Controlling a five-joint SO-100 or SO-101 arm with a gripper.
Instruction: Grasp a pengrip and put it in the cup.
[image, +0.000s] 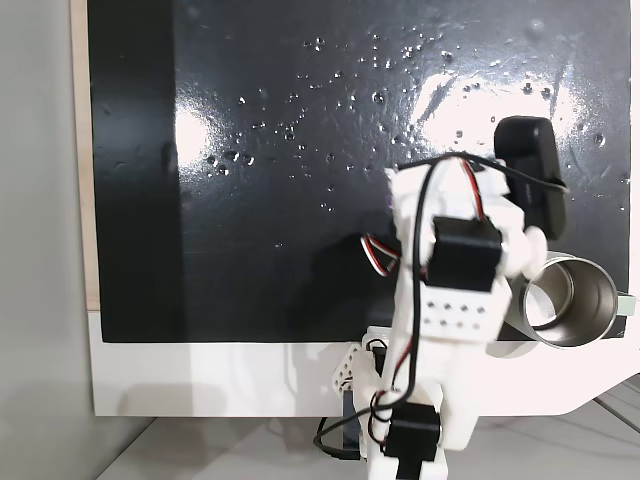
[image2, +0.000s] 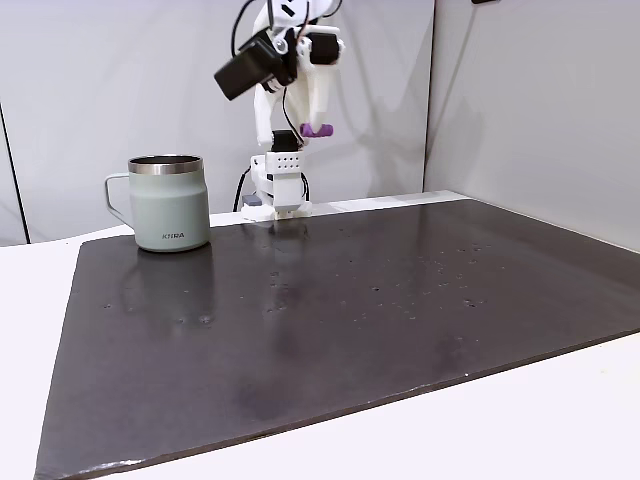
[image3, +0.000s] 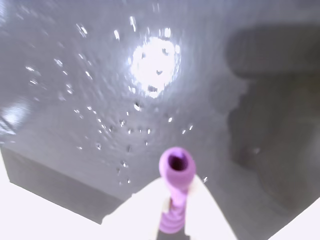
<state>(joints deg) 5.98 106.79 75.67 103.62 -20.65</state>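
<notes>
The light-purple ribbed pengrip (image3: 176, 167) sits clamped between my two white fingers (image3: 140, 215) in the wrist view, its open end facing the camera. My gripper (image3: 176, 192) is shut on it. In a fixed view, the gripper (image2: 314, 127) hangs high above the mat's far edge with the pengrip (image2: 320, 131) at its tip. The grey-green cup (image2: 170, 205) stands upright on the mat, lower and to the left of the gripper there. From above, the cup (image: 575, 300) shows its shiny inside just right of the white arm (image: 450, 270).
A dark, glossy mat (image2: 350, 310) covers most of the white table (image2: 560, 420) and is speckled with small drops. The arm's base (image2: 278, 185) stands at the mat's far edge. Grey walls rise behind it.
</notes>
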